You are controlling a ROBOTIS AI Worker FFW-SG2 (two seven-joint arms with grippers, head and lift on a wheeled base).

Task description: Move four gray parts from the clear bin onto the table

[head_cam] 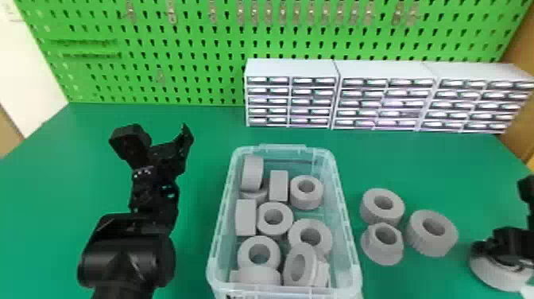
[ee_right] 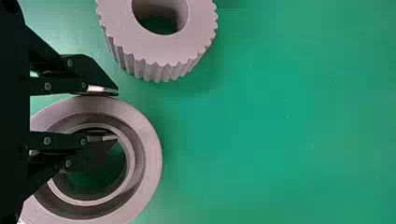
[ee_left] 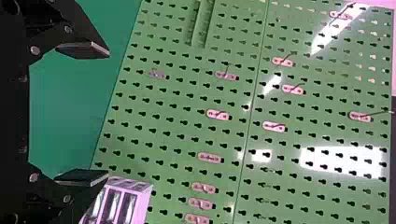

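Rear panel: green perforated pegboard fitted with metal hooks | Bench: green surface, adjoining panel base | Storage: three white multi-drawer cabinets, side by side at bench rear right | Light: white reflections on pegboard

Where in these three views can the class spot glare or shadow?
Head view: bright reflections streak the drawer fronts; left wrist view: white glare patches hide some holes of the pegboard; right wrist view: a soft shadow darkens the table beside the toothed ring.
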